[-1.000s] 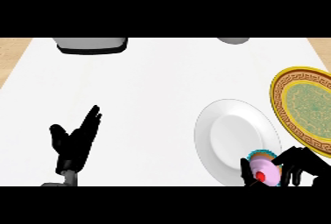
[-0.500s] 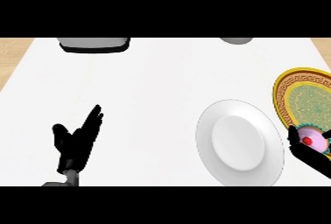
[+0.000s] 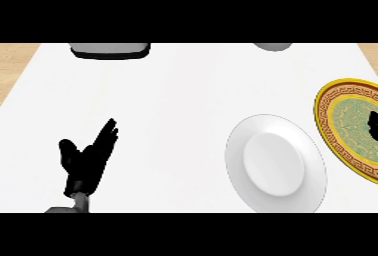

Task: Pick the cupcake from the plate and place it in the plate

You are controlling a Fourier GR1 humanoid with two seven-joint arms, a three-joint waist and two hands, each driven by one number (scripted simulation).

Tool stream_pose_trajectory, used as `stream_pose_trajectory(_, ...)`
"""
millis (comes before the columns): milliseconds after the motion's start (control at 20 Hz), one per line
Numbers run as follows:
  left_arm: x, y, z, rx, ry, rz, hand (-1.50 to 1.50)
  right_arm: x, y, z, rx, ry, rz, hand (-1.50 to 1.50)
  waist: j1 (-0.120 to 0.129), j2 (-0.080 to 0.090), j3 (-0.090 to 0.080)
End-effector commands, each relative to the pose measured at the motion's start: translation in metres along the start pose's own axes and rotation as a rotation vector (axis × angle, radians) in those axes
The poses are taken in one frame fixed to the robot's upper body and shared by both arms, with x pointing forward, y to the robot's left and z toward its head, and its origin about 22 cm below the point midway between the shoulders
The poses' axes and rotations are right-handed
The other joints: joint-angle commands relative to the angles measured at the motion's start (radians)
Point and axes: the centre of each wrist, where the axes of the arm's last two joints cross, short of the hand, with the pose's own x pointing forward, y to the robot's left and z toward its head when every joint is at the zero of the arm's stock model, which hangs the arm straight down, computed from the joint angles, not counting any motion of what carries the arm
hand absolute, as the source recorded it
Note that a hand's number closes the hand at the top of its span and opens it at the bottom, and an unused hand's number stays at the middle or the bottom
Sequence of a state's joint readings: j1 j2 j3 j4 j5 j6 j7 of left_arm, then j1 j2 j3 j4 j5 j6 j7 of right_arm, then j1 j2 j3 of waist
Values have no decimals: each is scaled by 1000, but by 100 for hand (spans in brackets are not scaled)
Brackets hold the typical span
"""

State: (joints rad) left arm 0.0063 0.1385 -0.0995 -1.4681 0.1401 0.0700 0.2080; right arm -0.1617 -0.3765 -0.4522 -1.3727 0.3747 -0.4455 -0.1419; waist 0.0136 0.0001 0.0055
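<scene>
White desk. Your left robot hand (image 3: 88, 160) rests open, well left of the white plate (image 3: 275, 162). Just right of that plate, over the gold-rimmed plate (image 3: 326, 117), the right robot hand (image 3: 371, 123) barely shows. Grip: can't tell. The cupcake is hidden, so idk where it is.

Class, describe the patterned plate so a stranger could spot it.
Look along the white counter to its right edge, where two plates lie. The patterned plate is the outer one; unlike the plain white plate beside it, it has a gold rim and green centre.
</scene>
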Motion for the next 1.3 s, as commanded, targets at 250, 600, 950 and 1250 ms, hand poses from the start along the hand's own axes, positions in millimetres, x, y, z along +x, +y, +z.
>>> stream_pose_trajectory(250, -9, -14, 4, -20, 43, 0, 0, -55, 0, -50, 81, 199, 97, 150, 18, 9, -4)
stream_pose_trajectory(600, -11, -6, -1, -13, 35, 2, 0, -71, 9, -62, 358, 219, 160, -150, 35, 16, -1)
stream_pose_trajectory(950, -7, -19, -3, -42, 20, 2, 0, -77, 19, -56, 257, 113, -134, -150, 29, 16, 1)
stream_pose_trajectory(1250, -15, -12, 3, -29, 36, 8, 0, -90, -9, -65, 129, 161, -322, -150, 14, 11, -1)
